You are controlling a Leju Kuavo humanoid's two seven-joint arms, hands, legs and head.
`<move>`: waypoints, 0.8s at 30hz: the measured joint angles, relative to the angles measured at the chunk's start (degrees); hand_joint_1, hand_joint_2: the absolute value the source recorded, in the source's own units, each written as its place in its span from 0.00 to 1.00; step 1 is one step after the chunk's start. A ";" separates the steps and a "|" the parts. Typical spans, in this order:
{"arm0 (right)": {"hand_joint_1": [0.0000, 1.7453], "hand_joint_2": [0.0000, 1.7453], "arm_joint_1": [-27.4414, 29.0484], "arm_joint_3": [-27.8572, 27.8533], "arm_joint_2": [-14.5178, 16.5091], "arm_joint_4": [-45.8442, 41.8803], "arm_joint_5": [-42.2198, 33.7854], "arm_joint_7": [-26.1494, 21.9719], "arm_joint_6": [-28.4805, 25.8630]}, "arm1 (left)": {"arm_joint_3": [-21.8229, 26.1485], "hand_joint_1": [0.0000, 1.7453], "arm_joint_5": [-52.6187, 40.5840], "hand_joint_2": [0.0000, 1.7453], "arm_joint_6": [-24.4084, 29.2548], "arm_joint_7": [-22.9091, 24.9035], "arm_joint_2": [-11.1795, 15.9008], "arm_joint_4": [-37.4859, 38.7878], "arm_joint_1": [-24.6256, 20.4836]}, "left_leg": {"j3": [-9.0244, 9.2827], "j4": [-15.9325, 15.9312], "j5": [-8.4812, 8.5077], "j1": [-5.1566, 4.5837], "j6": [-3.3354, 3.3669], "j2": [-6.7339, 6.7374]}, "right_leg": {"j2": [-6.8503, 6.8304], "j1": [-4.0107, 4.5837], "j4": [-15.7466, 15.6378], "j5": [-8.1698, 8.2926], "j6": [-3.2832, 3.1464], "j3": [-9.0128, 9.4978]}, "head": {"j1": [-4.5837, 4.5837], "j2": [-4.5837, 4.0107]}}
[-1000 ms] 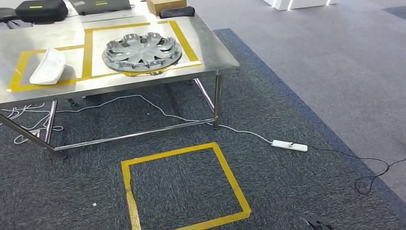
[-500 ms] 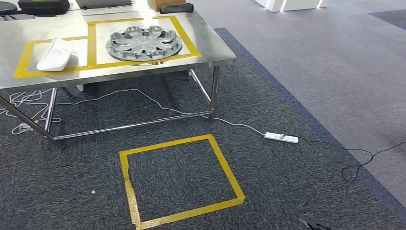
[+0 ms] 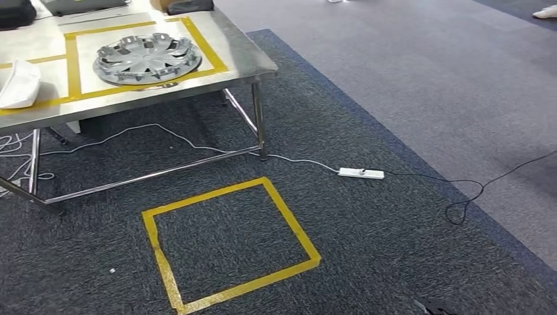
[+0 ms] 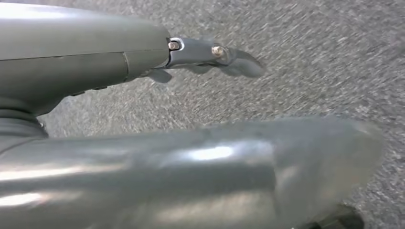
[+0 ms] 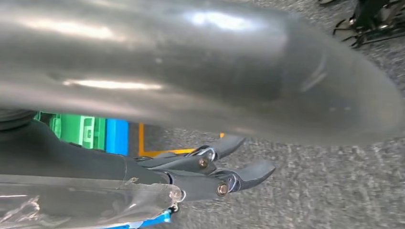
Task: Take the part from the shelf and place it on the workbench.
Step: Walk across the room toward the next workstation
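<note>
On workbench (image 3: pixel 253 60): hubcap (image 3: pixel 146 58); both hands empty, over carpet.

Hubcap (image 3: pixel 146 58) and white part (image 3: pixel 18 84) on workbench (image 3: pixel 243 62).

High head view; wrist views floorward, seemingly.

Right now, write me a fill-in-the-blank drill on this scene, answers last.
1. The silver plastic wheel cover lies on the steel ____.
2. The square outline taped on the dark carpet is ____ in colour.
3. The white power strip lies on the ____.
4. The left hand holds ____.

Answers: workbench; yellow; carpet; nothing
</note>
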 joint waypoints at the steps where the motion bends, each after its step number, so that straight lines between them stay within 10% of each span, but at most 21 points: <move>1: 0.00 0.00 -0.17 -0.05 0.01 0.00 -0.03 0.01 0.10 | 0.03 0.00 0.02 0.00 -0.21 0.14 0.00 0.00 0.03 | -1.65 3.39 -1.97 0.11 -0.18 -1.66 | 0.61 -0.06 -0.03 0.23 -0.22 -0.32 | -0.06 -0.01; 3: 0.00 0.00 -0.43 -0.20 0.04 0.00 -0.10 -0.09 0.53 | 0.17 0.00 0.06 0.00 -1.14 0.30 0.11 0.01 0.17 | -5.72 11.39 -5.38 0.19 -0.28 -3.42 | 2.02 -0.08 -0.02 0.64 -0.38 -0.98 | -0.08 -0.01; 5: 0.00 0.00 -0.38 -0.36 0.07 0.00 -0.17 -0.21 0.88 | 0.27 0.00 0.03 0.00 -1.97 0.33 0.16 0.02 0.30 | -7.20 13.63 -4.66 0.20 -0.16 -3.76 | 3.54 -0.08 -0.01 1.01 -0.23 -1.40 | -0.05 -0.01; 9: 0.00 0.00 -0.51 -0.54 0.07 0.00 -0.21 -0.24 0.93 | 0.39 0.00 0.01 0.00 -2.11 0.33 0.24 0.02 0.24 | -1.34 0.66 2.57 0.52 0.27 -7.13 | 6.48 -0.02 0.31 1.70 0.66 -2.02 | -0.05 0.00; 13: 0.00 0.00 -0.11 -0.98 0.07 0.01 -0.19 -0.21 1.04 | 0.65 0.00 0.28 0.00 -3.00 0.32 0.19 0.02 0.12 | -0.56 -2.08 3.21 0.57 1.40 -6.83 | 8.30 -0.22 0.22 2.60 2.07 -3.29 | 0.03 0.00; 17: 0.00 0.00 -0.19 -1.37 0.14 0.04 -0.04 -0.07 1.58 | 1.38 0.00 0.54 0.00 -4.23 0.33 0.22 0.02 0.37 | -0.90 -2.20 3.74 0.55 2.46 -3.67 | 1.91 0.07 10.19 -3.38 2.94 -7.96 | 0.96 0.01; 20: 0.00 0.00 -0.42 -1.43 0.21 0.09 0.03 -0.07 1.75 | 1.74 0.00 0.40 0.00 -4.27 0.38 0.36 0.02 0.55 | -1.14 -2.17 3.77 0.36 2.52 -1.09 | 0.71 -0.13 17.09 -5.99 3.21 -10.16 | 1.07 0.02; 24: 0.00 0.00 -0.47 -1.48 0.22 0.11 0.19 -0.12 1.71 | 1.86 0.00 0.14 0.00 -4.91 0.40 0.43 0.02 0.39 | -0.69 -2.12 3.42 0.09 1.92 1.69 | -2.65 0.17 3.33 -1.02 2.49 -1.42 | 1.05 0.02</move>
